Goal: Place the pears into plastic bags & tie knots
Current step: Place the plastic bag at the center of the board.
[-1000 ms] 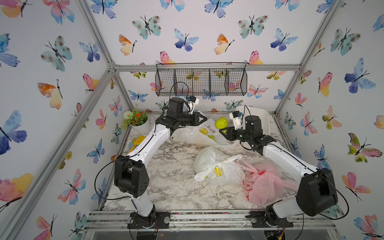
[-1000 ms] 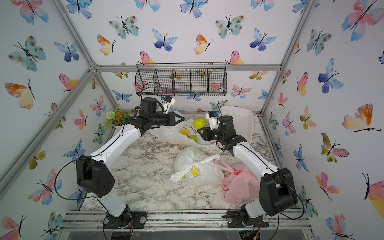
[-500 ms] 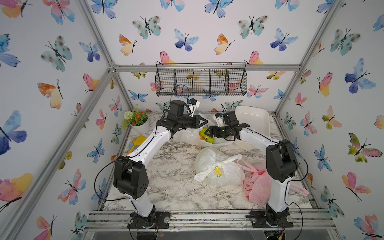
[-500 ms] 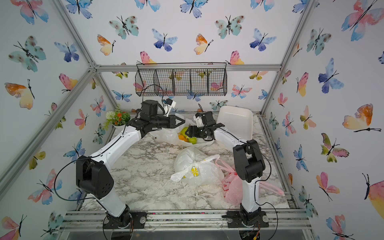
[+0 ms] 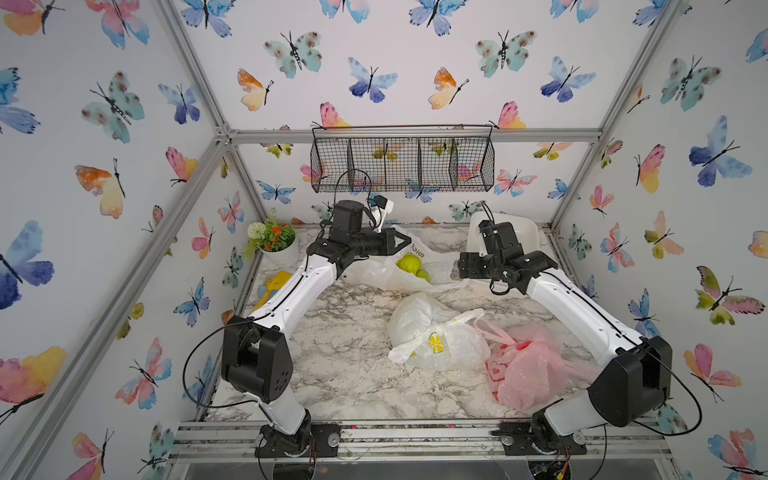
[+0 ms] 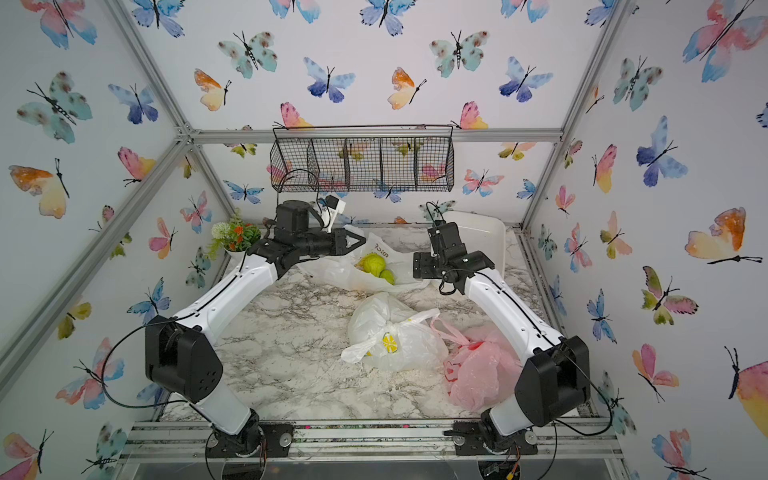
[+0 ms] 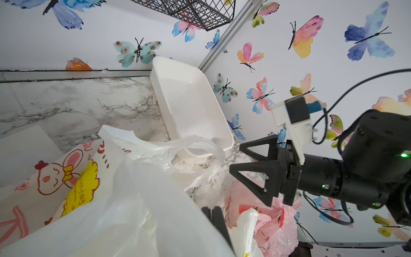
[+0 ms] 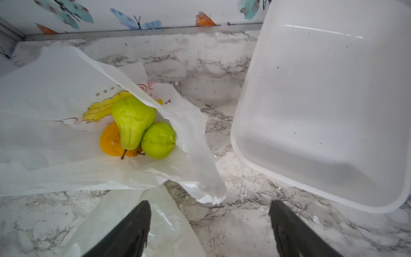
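We take the white tub [image 5: 525,232] as our marker, and here is how things lie around it. Just beside the tub, on the side of the left arm, sprawls the doodle bag [image 5: 376,272], flat on the marble tabletop [image 5: 332,353] with its mouth gaping toward the tub. Inside that mouth we spot the long green pear [image 8: 133,120] lying across an orange-yellow fruit [image 8: 110,140], and the round green pear [image 8: 158,140] touching both, on the side nearer the tub.

The left gripper [image 5: 407,240] is over the doodle bag on its side away from the tub, jaws pressed tight together. White plastic rises right up to its tip, so we call it pinching the bag's upper edge.

Now the right gripper [image 8: 209,203]: jaws spread wide, nothing between them, hanging above the marble between the tub and the bag's mouth. Part of the lemon bag lies under one finger; whether it touches, we cannot tell.

Well apart from the tub, toward the arms' bases, the lemon bag [image 5: 449,345] and the pink bag [image 5: 523,374] sit touching each other, the pink one straight out from the tub. Both look bunched at the top, handle strips sticking out; we cannot make out a knot for certain.
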### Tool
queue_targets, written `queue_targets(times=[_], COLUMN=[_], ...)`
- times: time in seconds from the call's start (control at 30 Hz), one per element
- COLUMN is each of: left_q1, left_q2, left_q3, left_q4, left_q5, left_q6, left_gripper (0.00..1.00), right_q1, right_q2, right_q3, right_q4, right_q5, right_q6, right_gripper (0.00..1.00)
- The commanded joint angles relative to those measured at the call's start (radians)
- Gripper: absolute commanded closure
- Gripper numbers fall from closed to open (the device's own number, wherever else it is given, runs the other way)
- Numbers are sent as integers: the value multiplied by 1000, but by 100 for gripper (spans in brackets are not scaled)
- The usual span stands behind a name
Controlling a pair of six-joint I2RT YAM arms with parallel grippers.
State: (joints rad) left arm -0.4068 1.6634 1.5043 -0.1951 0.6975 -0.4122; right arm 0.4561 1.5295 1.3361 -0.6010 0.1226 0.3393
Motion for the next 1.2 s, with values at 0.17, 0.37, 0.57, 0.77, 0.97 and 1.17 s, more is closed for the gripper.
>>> queue_targets(times=[0.17,0.37,0.57,0.77,0.97,1.17], left_q1=[2,82,280,320,260,156], left_q2=[-56,-147,-279,-371,-380,-359], left_q3=[-37,-86,-10,70,64,-89], left_q4=[19,-10,-207,-271,-198,-146], left_q5=[8,-4,-32,-30,20,7], left_q6=[4,1,16,-20,-91,-76], left_gripper=[100,100,100,100,100,100], right_q1=[-28,-27,-14,-15,-15,-14], right_q2=[239,206,201,223,235,162], right_q3=[74,131,594,793,829,535], right_q4=[152,225,-11,23,-23,22], right_q5=[-119,-357,-633,-764,-620,-555], right_q6=[-46,-74,-82,23,1,-28], right_gripper=[26,84,97,97,97,84])
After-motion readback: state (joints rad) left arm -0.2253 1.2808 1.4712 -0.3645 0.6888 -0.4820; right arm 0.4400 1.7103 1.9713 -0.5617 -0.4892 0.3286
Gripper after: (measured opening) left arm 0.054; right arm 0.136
